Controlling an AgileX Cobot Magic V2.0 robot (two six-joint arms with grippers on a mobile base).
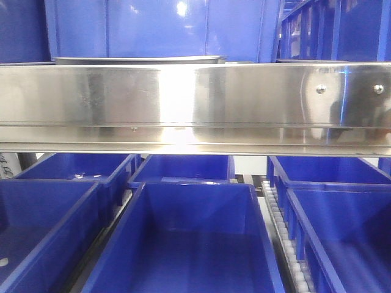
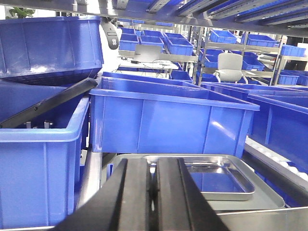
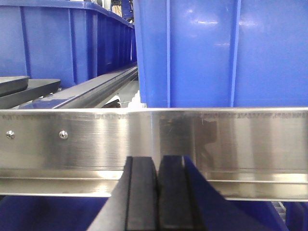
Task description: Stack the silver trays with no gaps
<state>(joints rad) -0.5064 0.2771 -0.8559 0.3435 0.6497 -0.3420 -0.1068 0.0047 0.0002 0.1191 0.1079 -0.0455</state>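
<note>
Silver trays (image 2: 219,180): one small pan nested in a larger one, on the shelf in front of a blue bin (image 2: 168,120) and behind the steel rail (image 1: 195,101). Left gripper (image 2: 153,202) and right gripper (image 3: 156,199): fingers pressed together, holding nothing. Legible writing: none discernible.

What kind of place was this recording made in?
Probably a warehouse or parts-sorting workshop: deep blue plastic bins stand on metal shelving racks, a white roller conveyor track runs between bins, and a desk with a laptop sits behind.
</note>
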